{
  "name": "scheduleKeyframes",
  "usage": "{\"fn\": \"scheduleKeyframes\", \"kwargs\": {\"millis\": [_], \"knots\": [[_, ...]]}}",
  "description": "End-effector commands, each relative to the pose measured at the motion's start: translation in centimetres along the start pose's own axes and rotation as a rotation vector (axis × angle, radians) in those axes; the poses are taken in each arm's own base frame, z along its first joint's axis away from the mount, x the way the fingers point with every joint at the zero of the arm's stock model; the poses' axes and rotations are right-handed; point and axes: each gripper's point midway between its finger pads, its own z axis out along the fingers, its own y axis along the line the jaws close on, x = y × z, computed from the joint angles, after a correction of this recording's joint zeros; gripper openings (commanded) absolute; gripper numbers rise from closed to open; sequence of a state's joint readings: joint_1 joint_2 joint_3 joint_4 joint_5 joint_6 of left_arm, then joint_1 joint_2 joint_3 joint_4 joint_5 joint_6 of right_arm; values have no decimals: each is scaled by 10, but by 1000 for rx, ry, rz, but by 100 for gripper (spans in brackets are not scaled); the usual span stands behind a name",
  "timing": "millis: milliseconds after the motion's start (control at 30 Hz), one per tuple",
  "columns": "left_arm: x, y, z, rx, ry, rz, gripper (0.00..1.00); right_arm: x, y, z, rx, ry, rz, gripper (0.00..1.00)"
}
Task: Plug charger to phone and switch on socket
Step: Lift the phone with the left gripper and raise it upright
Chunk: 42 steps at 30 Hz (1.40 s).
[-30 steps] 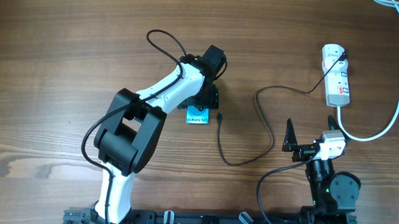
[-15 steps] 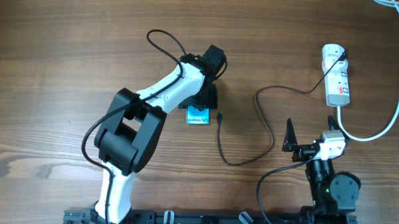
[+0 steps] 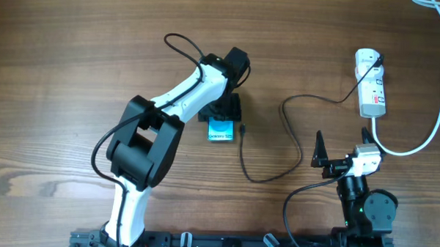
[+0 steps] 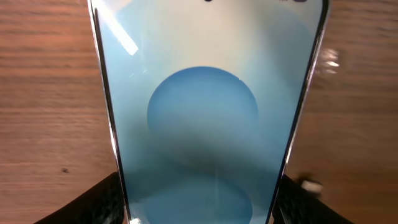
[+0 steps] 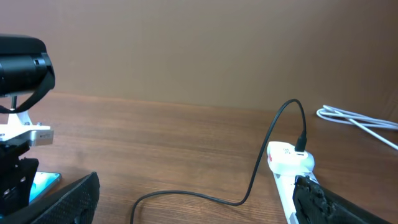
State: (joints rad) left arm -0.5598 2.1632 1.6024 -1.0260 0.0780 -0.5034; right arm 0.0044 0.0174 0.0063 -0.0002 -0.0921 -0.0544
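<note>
Since the earlier overhead frames, the phone [image 3: 220,131] has shifted slightly toward the robot and to its right, and has turned a little, with the left arm following it. The left gripper [image 3: 222,116] straddles the phone, one dark finger [image 4: 99,202] against each long edge, pinching it flat on the wooden tabletop [image 3: 61,59]. In the left wrist view the phone [image 4: 211,124] fills most of the frame, its teal screen lit and showing a darker round shape. From overhead, only the near end with the white text strip shows beyond the gripper.

The charger [image 3: 316,97] is a thin black cable. It leaves the white adapter [image 3: 366,57] at the far end of the socket [image 3: 371,85], runs left, loops down toward the robot and rises again. Its plug tip [image 3: 242,129] lies just beside the phone's right edge; whether the two touch cannot be told.

The socket lies well apart from the phone, at the right side of the tabletop, and a thick white cord [image 3: 425,145] curves away from its near end.

The right gripper [image 3: 342,144] is raised near the robot's base, its fingers spread wide and holding nothing. The right wrist view looks between them at the socket [image 5: 289,168], the charger [image 5: 258,168] and the white cord [image 5: 354,118].
</note>
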Motion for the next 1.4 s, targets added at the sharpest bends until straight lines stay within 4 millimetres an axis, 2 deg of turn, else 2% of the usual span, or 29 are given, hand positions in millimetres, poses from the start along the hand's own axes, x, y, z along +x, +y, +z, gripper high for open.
{"fn": "scheduleKeyframes", "kwargs": {"millis": [0,167,467,633,767,867,1367], "knots": [[-3,-24,-49,212,-11,-18,65,-1,-1,0,10,-7,3,100],[7,-42,-92,448,48,-29,67,-1,-1,0,10,-7,3,100],[29,-69,-185,953,214,-13,67,-2,-1,0,10,-8,3,100],[37,-72,-230,1213,335,3,66,-2,-1,0,10,-8,4,100],[39,-68,-255,1343,396,9,66,-1,-1,0,10,-7,3,100],[36,-63,-262,1377,428,-24,67,-1,-1,0,10,-7,3,100],[3,-21,-266,1384,436,-246,66,-1,-1,0,10,-7,3,100]]}}
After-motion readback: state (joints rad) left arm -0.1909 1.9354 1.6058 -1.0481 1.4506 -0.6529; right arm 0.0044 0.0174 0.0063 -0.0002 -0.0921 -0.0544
